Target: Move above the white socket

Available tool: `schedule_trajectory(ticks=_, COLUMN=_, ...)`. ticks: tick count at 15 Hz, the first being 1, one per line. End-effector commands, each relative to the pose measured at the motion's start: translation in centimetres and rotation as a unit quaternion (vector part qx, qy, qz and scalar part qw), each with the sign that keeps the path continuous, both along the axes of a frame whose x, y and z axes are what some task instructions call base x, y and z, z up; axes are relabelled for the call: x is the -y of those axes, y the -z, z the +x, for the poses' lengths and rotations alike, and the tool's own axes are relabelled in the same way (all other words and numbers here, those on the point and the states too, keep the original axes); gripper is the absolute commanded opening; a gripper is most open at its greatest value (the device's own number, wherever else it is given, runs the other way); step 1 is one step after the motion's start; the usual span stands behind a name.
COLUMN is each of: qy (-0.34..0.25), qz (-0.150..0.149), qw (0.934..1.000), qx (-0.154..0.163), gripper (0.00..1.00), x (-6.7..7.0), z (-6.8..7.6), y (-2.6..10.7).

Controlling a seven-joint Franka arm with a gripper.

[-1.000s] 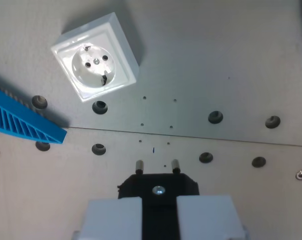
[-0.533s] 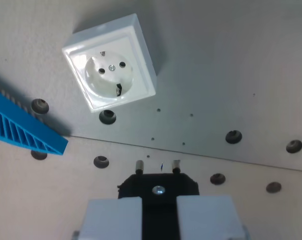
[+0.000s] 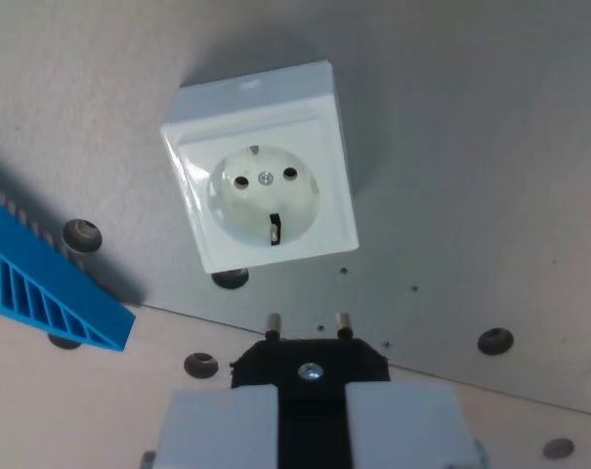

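Note:
The white socket (image 3: 263, 182) is a square box with a round recess and two pin holes. It sits on the grey plate in the upper middle of the wrist view, slightly turned. My gripper (image 3: 310, 410) is at the bottom centre, its two white fingers (image 3: 217, 428) shut on a black plug (image 3: 310, 364). The plug's two metal pins (image 3: 273, 322) point up the picture, just below the socket's near edge.
A blue ribbed plastic part (image 3: 43, 283) lies at the wrist view's left. The grey metal plate (image 3: 471, 176) has screw holes (image 3: 495, 340) along its edge, where it meets a lighter board (image 3: 61, 391) below.
The camera has moved towards the socket: it now appears larger, nearer the picture's centre and closer to the plug pins. The plug stays held the same way.

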State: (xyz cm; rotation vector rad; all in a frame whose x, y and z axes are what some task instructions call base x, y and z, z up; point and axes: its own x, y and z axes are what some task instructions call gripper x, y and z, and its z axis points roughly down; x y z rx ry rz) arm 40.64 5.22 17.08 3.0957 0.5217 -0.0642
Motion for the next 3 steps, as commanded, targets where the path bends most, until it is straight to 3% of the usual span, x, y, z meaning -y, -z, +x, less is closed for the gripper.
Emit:
schedule_trajectory(ticks=1, qy=-0.034, qz=0.003, qw=0.998, qx=0.054, gripper=0.0, x=-0.6, z=-0.5, y=1.8)
schedule_trajectory(ticks=3, qy=-0.034, qz=0.004, qw=0.9979, qx=0.055, gripper=0.0, x=-1.0, z=-0.5, y=2.8)
